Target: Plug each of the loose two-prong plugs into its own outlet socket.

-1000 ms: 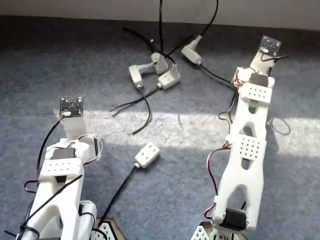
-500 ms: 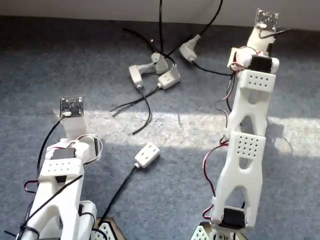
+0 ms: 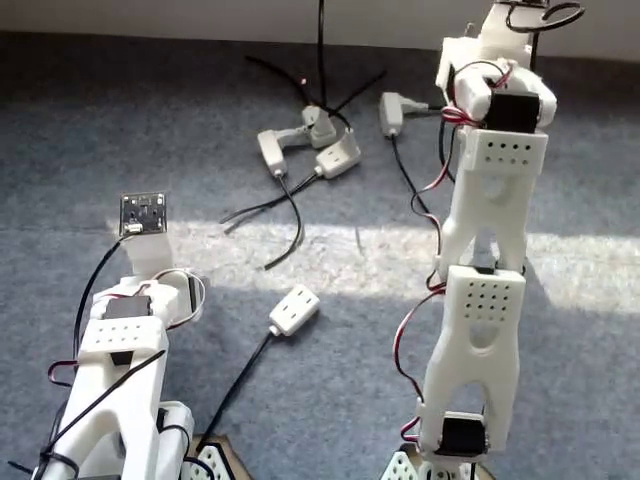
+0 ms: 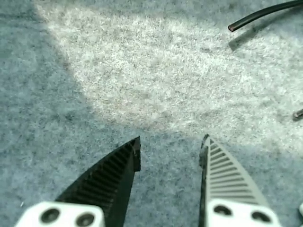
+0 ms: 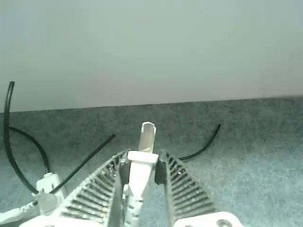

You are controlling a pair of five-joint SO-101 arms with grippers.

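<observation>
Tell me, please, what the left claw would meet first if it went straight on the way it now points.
Probably the carpet: the open left claw points at its sunlit patch, nothing between. The black cable end lies off that line, though depth is unclear.

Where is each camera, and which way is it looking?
High view: up above, looking down at the carpet, black cords, left arm and right arm.
Left wrist view: on the left arm, facing down at carpet past its open left gripper.
Right wrist view: on the right arm, facing the wall; right gripper clamps a plug.
Shared: carpet everywhere.
</observation>
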